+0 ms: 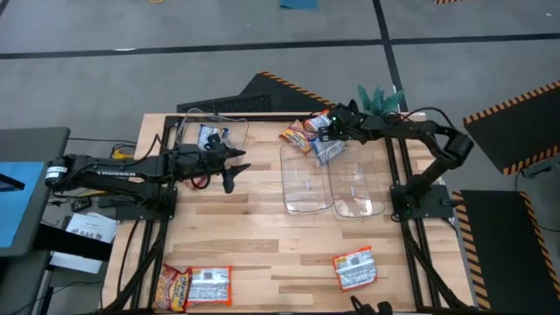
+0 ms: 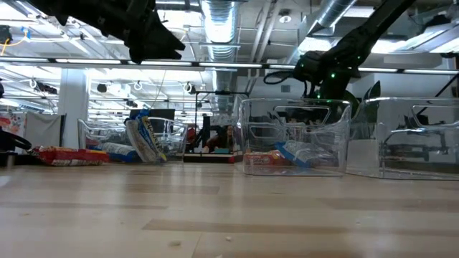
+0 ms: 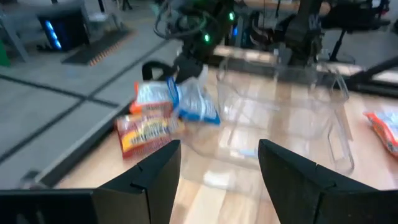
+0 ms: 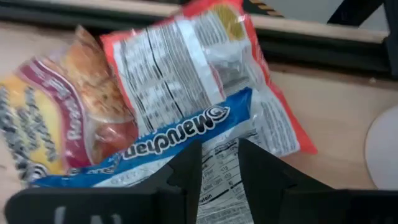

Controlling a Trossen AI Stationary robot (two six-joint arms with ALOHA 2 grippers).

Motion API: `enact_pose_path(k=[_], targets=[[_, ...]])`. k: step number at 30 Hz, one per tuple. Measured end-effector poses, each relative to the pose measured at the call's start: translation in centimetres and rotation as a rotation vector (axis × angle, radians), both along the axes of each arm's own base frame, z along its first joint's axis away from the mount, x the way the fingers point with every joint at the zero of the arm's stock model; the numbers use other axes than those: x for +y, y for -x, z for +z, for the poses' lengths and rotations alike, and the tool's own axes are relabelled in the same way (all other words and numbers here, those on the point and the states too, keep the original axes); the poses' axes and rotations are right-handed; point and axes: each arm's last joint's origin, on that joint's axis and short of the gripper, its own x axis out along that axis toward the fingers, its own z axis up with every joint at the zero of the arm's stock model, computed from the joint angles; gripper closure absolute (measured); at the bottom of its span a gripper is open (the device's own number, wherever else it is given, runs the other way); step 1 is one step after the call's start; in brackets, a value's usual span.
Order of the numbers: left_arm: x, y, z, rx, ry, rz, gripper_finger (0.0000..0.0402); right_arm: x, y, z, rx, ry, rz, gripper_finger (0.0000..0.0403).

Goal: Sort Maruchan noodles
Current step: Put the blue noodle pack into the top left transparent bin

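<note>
**Right arm reaching for blue packet in far-edge pile**

My right gripper [image 4: 219, 163] is closing on the blue Maruchan packet [image 4: 180, 138] at the table's far edge, beside the middle clear bin [image 1: 306, 179]. I judge the edge grip will let it peel off the orange packet [image 4: 186, 56] and red-and-yellow packet [image 4: 56, 118]. Left gripper [image 3: 217, 168] hangs spread, waiting mid-table.

— What am I looking at, surface-wise?
— I see a pale wood-plank table [image 1: 262, 236], faintly sheened. The bins [image 1: 308, 179] are clear, glossy plastic. The blue packet [image 4: 186, 140] is crinkly, shiny film between my matt black fingers [image 4: 186, 174].
</note>
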Motion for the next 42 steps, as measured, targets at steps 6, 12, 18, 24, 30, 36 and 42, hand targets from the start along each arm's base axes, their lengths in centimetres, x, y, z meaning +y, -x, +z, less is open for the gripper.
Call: enact_pose_path(k=[6,12,18,24,30,36,42], targets=[[-0.2,0.1,-0.5,0.050,0.017,-0.006,0.0198,-0.2,-0.3,-0.9,0.014,-0.010,-0.005,0.0284],[-0.2,0.1,-0.5,0.045,0.026,-0.001,0.0198,-0.3,-0.3,-1.1,0.047,0.007,0.003,0.0290],[-0.2,0.1,-0.5,0.045,0.031,0.000,0.0198,-0.3,-0.3,-1.1,0.090,0.035,0.029,0.0384],[-0.2,0.1,-0.5,0.050,0.026,-0.001,0.0198,0.5,-0.6,0.1,0.076,0.082,0.093,0.0396],[-0.2,0.1,-0.5,0.056,0.012,-0.005,0.0198,2.0,-0.7,3.3,-0.004,0.168,0.149,0.0396],[-0.2,0.1,-0.6,0.061,0.012,-0.006,0.0198,3.2,-0.2,5.8,-0.062,0.228,0.185,0.0385],[-0.2,0.1,-0.6,0.060,0.016,-0.005,0.0198,2.6,0.0,4.7,-0.051,0.162,0.119,0.0313]])
